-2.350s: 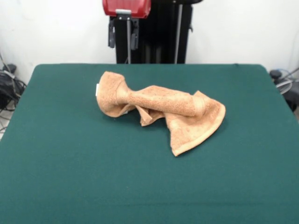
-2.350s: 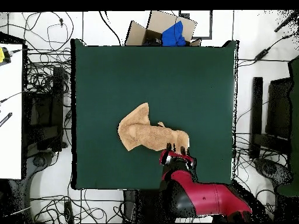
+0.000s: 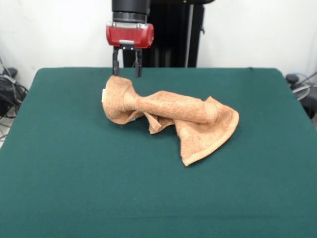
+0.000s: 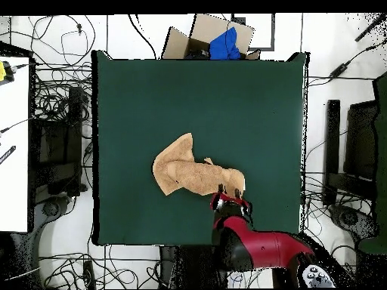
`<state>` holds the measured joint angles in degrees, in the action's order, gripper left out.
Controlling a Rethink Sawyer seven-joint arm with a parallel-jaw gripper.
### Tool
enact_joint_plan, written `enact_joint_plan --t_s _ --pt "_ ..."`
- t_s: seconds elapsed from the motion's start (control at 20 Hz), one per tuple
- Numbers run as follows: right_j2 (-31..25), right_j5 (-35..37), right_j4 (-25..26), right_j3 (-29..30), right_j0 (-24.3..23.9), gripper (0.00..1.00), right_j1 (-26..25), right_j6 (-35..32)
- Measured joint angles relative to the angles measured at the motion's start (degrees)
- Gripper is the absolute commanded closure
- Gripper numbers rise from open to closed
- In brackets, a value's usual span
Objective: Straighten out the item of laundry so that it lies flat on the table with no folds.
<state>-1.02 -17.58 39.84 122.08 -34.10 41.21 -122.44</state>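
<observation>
In the front view, the near half of the desk (image 3: 74, 198) is bare dark green cloth. Farther back, a little past the middle, lies the towel (image 3: 168, 116), light orange terry, crumpled and not flat. Its nearest part is a broad flap with a hemmed border, spread on the cloth at the picture's right and pointing toward the camera. From there a thick twisted roll runs up and to the left across the bundle, with a small folded flap poking out beneath its middle. The roll ends in a rounded, raised lobe at the towel's far left end (a tiny white tag (image 3: 103, 95) shows on that lobe's left edge).

Just behind and above that lobe hangs the pincer (image 3: 127, 73), below the arm's red wrist housing (image 3: 130, 34). Its two dark fingers (image 3: 115, 63) point down at a slant and stand a small way apart, with nothing between them; their tips sit right at the lobe's top edge, and whether they touch it cannot be told.

In the overhead view the towel (image 4: 193, 175) lies near the desk's (image 4: 136, 98) middle, and the pincer (image 4: 229, 200) is at the towel's end nearest the robot's base.
</observation>
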Motion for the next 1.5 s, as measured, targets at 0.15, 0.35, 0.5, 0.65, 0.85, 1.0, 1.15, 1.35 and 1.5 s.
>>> enact_joint_plan --t_s 0.15,0.35,0.5,0.65,0.85,1.0,1.15,1.35,1.5 --pt "0.0 0.0 0.8 0.0 -1.1 0.0 -0.5 0.0" --pt "0.0 0.0 1.9 0.0 -2.5 0.0 -1.2 0.0" --pt "0.0 0.0 2.5 0.0 -2.8 0.0 -1.5 0.0" --pt "-0.1 0.0 2.9 0.0 -3.0 0.0 -1.6 0.0" --pt "-0.8 0.0 3.2 0.0 -4.1 0.0 -1.5 0.0" --pt "-3.1 0.0 3.9 0.0 -6.5 0.0 -1.0 0.0" --pt "-6.7 0.0 4.9 0.0 -10.1 0.0 -0.7 0.0" --pt "-11.9 0.0 5.2 0.0 -15.1 0.0 -1.0 0.0" --pt "-14.2 0.0 5.2 0.0 -16.8 0.0 -1.5 0.0"
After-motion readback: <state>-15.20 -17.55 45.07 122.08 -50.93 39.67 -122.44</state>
